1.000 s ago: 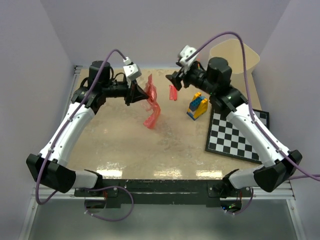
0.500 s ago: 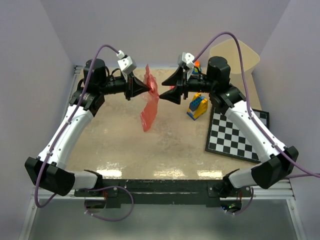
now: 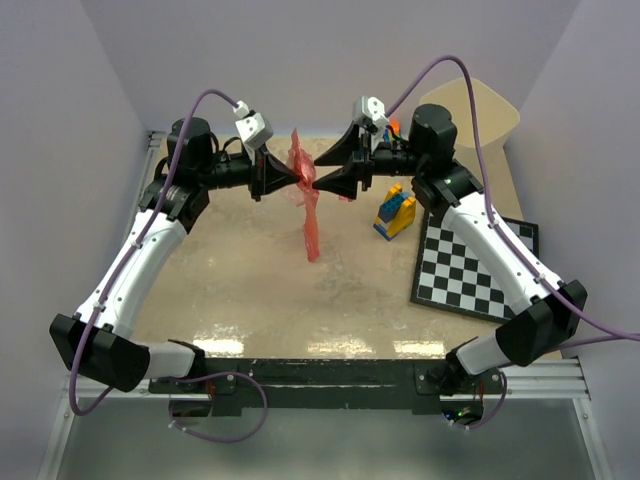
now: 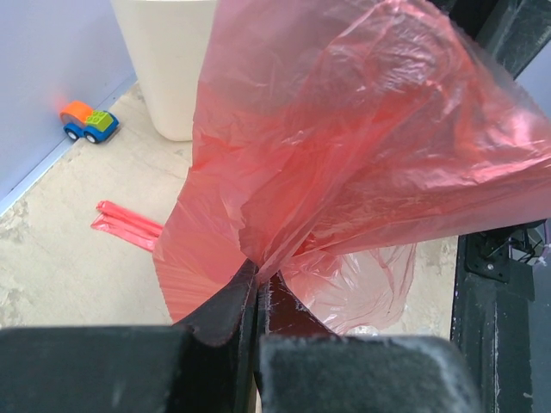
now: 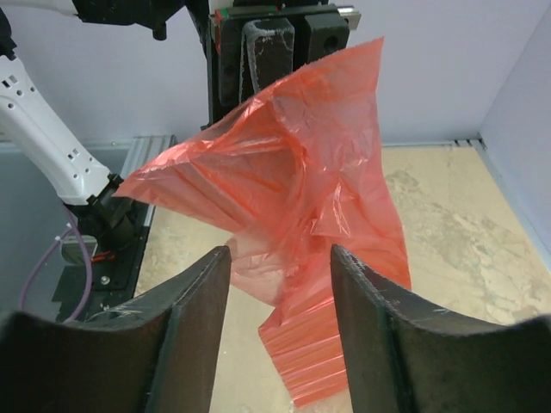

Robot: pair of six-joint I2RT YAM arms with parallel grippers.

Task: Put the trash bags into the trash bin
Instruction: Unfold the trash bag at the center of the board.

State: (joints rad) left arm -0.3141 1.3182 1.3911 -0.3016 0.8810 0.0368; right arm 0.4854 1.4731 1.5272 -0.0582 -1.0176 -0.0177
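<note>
A crinkly red trash bag hangs in the air over the back of the table, and my left gripper is shut on its upper part. My right gripper faces it from the right, open, with one fingertip on each side of the bag's loose folds without pinching them. A second trash bag, a narrow folded red strip, lies flat on the table near the bin. The cream trash bin stands at the back right corner, behind the right arm, and also shows in the left wrist view.
Yellow-and-blue toy blocks stand right of centre. A black-and-white checkerboard lies on the right under the right arm. A small orange-and-blue toy car sits against the back wall beside the bin.
My right gripper has swung left up to the hanging bag, and its jaws have narrowed a little. The left gripper rose slightly with the bag, whose tail now hangs straighter.
</note>
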